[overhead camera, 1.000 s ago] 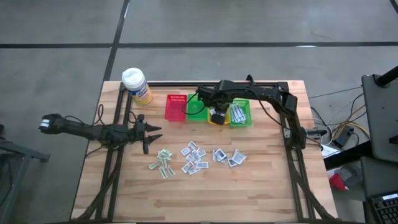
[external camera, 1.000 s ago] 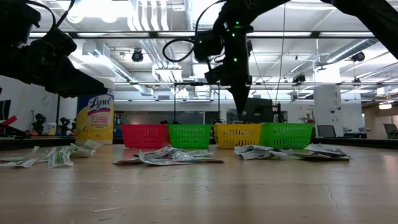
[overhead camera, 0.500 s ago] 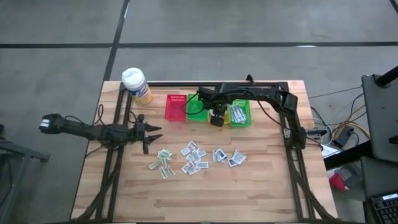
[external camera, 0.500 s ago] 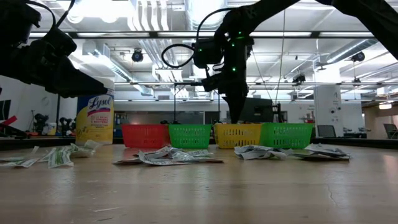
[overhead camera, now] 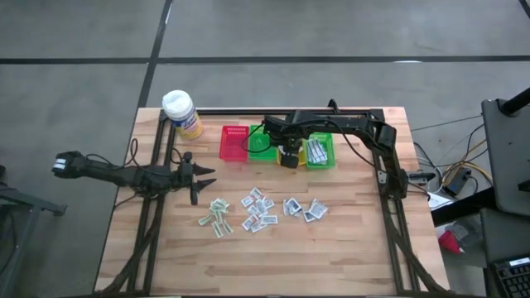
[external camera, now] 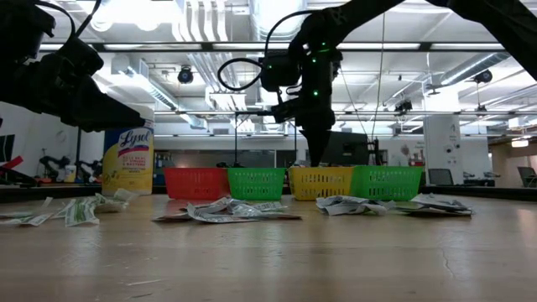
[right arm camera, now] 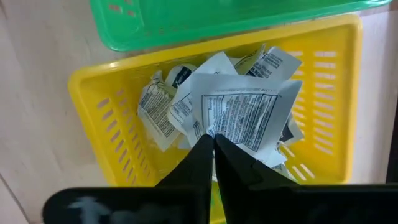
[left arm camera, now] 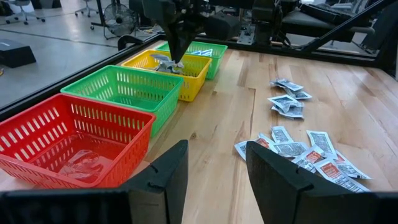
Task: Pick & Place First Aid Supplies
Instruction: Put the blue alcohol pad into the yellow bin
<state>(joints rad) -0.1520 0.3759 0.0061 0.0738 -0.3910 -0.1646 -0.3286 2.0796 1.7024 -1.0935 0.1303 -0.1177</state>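
Observation:
My right gripper (right arm camera: pixel 213 137) points down over the yellow basket (overhead camera: pixel 290 154) and is shut on a white first aid packet (right arm camera: pixel 249 118). More packets (right arm camera: pixel 158 109) lie inside that basket. Loose packets (overhead camera: pixel 261 209) lie flat on the wooden table, the green-printed ones (overhead camera: pixel 217 217) to their left. My left gripper (left arm camera: pixel 214 168) waits open near the table's left edge (overhead camera: pixel 199 176) with nothing between its fingers. My right gripper pinches the packet by its edge (right arm camera: pixel 214 127) between the two fingertips, coming from above and pointing down. The packet spreads out below the fingertips (left arm camera: pixel 163 60), over the packets in the yellow basket. Whether it rests on them, I cannot tell.
A row of baskets stands at the table's far side: red (overhead camera: pixel 233 143), green (overhead camera: pixel 261 142), yellow, and a second green one (overhead camera: pixel 320 151) with packets in it. A yellow bottle with a white cap (overhead camera: pixel 182 113) stands at the far left corner. Bare wood lies toward the near edge.
My right gripper has sunk toward the yellow basket with the packet, rolling a little, and then kept still.

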